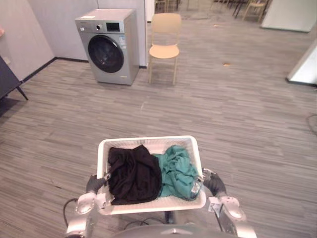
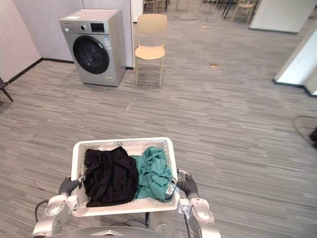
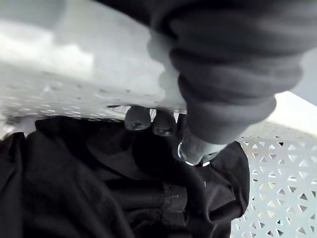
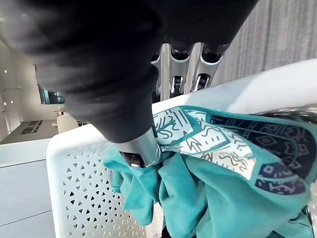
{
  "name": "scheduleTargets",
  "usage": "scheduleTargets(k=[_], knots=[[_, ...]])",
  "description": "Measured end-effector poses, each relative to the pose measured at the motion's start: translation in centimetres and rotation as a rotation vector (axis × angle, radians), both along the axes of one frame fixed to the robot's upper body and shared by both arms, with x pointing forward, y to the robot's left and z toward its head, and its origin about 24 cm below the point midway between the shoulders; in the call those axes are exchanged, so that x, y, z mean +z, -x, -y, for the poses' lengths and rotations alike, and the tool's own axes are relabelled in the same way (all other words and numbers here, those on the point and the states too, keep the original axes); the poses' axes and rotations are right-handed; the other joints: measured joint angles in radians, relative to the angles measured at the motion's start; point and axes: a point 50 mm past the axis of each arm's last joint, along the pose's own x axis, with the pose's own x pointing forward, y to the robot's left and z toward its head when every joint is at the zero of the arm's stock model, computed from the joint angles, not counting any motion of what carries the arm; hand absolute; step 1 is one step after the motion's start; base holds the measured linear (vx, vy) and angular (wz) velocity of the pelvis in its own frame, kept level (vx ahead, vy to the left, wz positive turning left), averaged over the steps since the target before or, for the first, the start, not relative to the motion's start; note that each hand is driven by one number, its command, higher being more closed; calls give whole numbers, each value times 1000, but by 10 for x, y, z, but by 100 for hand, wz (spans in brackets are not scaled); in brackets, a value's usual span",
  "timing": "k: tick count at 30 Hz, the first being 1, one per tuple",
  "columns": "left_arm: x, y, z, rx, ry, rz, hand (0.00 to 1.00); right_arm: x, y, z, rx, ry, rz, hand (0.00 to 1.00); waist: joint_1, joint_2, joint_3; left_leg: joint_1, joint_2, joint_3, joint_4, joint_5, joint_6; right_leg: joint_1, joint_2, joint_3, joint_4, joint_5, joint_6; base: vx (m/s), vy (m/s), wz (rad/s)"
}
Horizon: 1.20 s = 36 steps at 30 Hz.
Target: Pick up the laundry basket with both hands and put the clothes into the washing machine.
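A pale wooden chair (image 1: 165, 44) stands upright by the far wall on grey plank flooring (image 1: 223, 114), a small orange scrap (image 1: 226, 64) lies well to its right (kind not discernible), a white partition (image 1: 303, 69) closes the right edge, and a dark panel on a splayed leg (image 1: 10, 79) sits at the left edge.

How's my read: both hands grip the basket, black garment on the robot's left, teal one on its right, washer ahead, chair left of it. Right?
Not quite: the chair stands right of the washer, as the left eye view shows. The rest holds: left hand and right hand grip the basket, black garment on the left, teal garment on the right.
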Motion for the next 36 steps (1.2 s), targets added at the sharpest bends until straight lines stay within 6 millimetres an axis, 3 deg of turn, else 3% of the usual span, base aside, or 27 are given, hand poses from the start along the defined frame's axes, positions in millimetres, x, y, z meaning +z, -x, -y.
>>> scheduleTargets(k=[2, 3, 5, 8, 9, 10, 11, 12, 13, 14, 15, 16, 17, 18, 19, 22, 25, 26, 27, 28, 29, 30, 31, 32, 33, 34, 36], knots=[[-4, 8, 4, 7, 17, -22, 100, 1, 1, 4, 1, 19, -6, 100, 15, 33, 5, -175, 65, -18, 358, 163, -50, 87, 36, -15, 11, -82, -18, 690, -97, 5], [-9, 16, 5, 14, 24, -50, 100, 0, 4, 3, -7, 13, -13, 100, 29, 29, 6, -244, 82, 7, 447, 141, -8, 160, 36, -16, -3, -123, -39, 748, -111, 8], [-11, 20, 5, 15, 24, -64, 100, -1, 7, 2, -10, 6, -15, 100, 36, 12, 2, -322, 85, 55, 379, 111, 31, 250, 23, -13, -49, -160, -42, 629, -97, 8], [-6, 13, -1, 13, 6, -34, 100, 0, -1, -2, 8, 2, -2, 100, 62, -15, -16, -389, 74, 160, -138, 81, 33, 351, -3, 31, -160, -182, -8, 626, 7, -39], [-8, 14, -4, 13, -1, -44, 100, -1, -6, -3, 19, 2, 0, 100, 67, -24, -27, -381, 43, 152, -424, 119, 16, 377, -15, 61, -201, -189, 2, 688, 133, -75], [-10, 16, -5, 15, -4, -56, 100, -4, -10, -4, 24, 0, -10, 100, 74, -31, -36, -377, 14, 124, -578, 165, 13, 397, -26, 89, -221, -198, 18, 877, 240, -96], [-13, 16, -6, 15, -5, -71, 100, -11, -12, -4, 20, -2, -38, 100, 84, -45, -57, -368, -30, 87, -730, 270, 10, 404, -51, 126, -233, -214, 45, 752, 267, -79], [-15, 17, -6, 16, -6, -82, 100, -15, -12, -4, 18, -4, -58, 100, 86, -57, -74, -364, -51, 76, -754, 361, 13, 403, -68, 147, -232, -221, 58, 759, 317, -61], [-19, 17, -11, 15, -21, -110, 100, -25, -10, -8, 2, -23, -101, 100, 73, -109, -104, -366, -101, 108, -705, 383, 47, 397, -124, 177, -203, -229, 81, 766, 290, -28], [-18, 10, -12, 17, -27, -108, 100, -27, -9, -10, -8, -37, -116, 100, 67, -138, -86, -379, -113, 129, -574, 305, 90, 392, -149, 202, -115, -185, 123, 767, 283, -12], [-17, 9, -18, 20, -42, -103, 100, -27, -10, -12, -6, -46, -117, 100, 64, -145, -82, -397, -110, 139, -476, 271, 102, 394, -147, 209, -65, -145, 117, 701, 286, -7], [-10, 2, -20, -2, -59, -67, 100, -28, -7, -14, -5, -53, -117, 100, 65, -137, -74, -419, -143, 173, -362, 182, 90, 358, -141, 198, 111, -52, 121, 507, 352, -13], [-8, -1, -14, -27, -55, -44, 100, -27, -5, -9, 2, -37, -109, 100, 63, -147, -78, -306, -169, 195, -491, 137, 164, 288, -157, 176, 356, 112, 141, 493, 392, 6], [-8, -1, -19, -28, -72, -48, 100, -30, -3, -13, -1, -55, -122, 100, 47, -167, -71, -286, -199, 206, -468, 122, 171, 248, -179, 181, 478, 166, 129, 441, 273, 39], [-8, -6, -21, -26, -81, -58, 100, -31, -4, -16, -2, -71, -124, 100, 26, -176, -64, -226, -225, 182, -463, 68, 204, 147, -150, 194, 679, 138, 107, 407, 131, 48], [-11, -4, -20, -48, -84, -79, 100, -31, 1, -13, -1, -66, -125, 100, 15, -132, -26, -23, -228, 143, -608, 39, 201, -53, -88, 89, 726, 44, 60, 447, 91, 20], [-7, -12, -16, -80, -89, -63, 100, -27, 5, -11, -20, -79, -107, 100, -19, -98, 10, 111, -229, 87, -711, 12, 169, -157, -83, -5, 360, -2, 29, 506, 36, 40], [-5, -17, -15, -86, -91, -50, 100, -23, 4, -10, -39, -87, -82, 100, -37, -100, 7, 133, -229, 68, -713, -16, 167, -138, -93, -34, 43, 32, 43, 498, -59, 53], [-2, -21, -14, -98, -97, -38, 100, -22, 6, -9, -45, -87, -78, 100, -39, -108, 6, 172, -239, 59, -704, -59, 155, -124, -115, -65, -158, 88, 31, 532, -84, 42], [-3, -21, -13, -103, -97, -39, 100, -23, 8, -8, -48, -84, -83, 100, -35, -109, 3, 194, -239, 55, -697, -86, 145, -124, -112, -62, -194, 107, 28, 629, -137, 19], [-6, -16, -9, -94, -82, -53, 100, -26, 15, -5, -50, -72, -112, 100, -31, -90, -19, 251, -202, 54, -678, -138, 98, -109, -82, -60, -149, 158, -17, 713, -136, 26], [-3, -13, -8, -82, -74, -35, 100, -25, 15, -7, -57, -80, -109, 100, -50, -77, -19, 198, -170, 57, -444, -166, 46, -92, -59, -69, -79, 149, -83, 728, -169, 46], [-1, -14, -6, -73, -62, -23, 100, -22, 13, -5, -59, -73, -95, 100, -68, -68, -8, 127, -150, 62, -251, -141, 3, -78, -57, -83, -46, 144, -109, 707, -178, 47], [-2, -14, 1, -59, -32, -15, 100, -14, 11, 1, -54, -41, -69, 100, -62, -21, -3, 10, -88, 67, 10, -5, -40, -48, -22, -101, -25, 88, -117, 698, -158, -27], [-2, -10, 4, -44, -13, -16, 100, -5, 7, 5, -49, -32, -34, 100, -11, 2, 2, -86, -27, 81, 213, 156, -36, -5, 22, -71, -15, 35, -142, 861, -134, -83], [-2, -7, 7, -42, 1, -12, 100, 1, 4, 6, -53, -28, -5, 100, 11, 8, 7, -147, -3, 69, 311, 151, -26, 62, 46, -52, -25, 1, -137, 758, -80, -87], [-1, -8, 9, -37, 8, -3, 100, 3, 2, 6, -61, -28, 6, 100, 9, -2, 9, -217, 19, 66, 297, 118, 6, 157, 53, -35, -73, -33, -123, 619, -78, -30]])
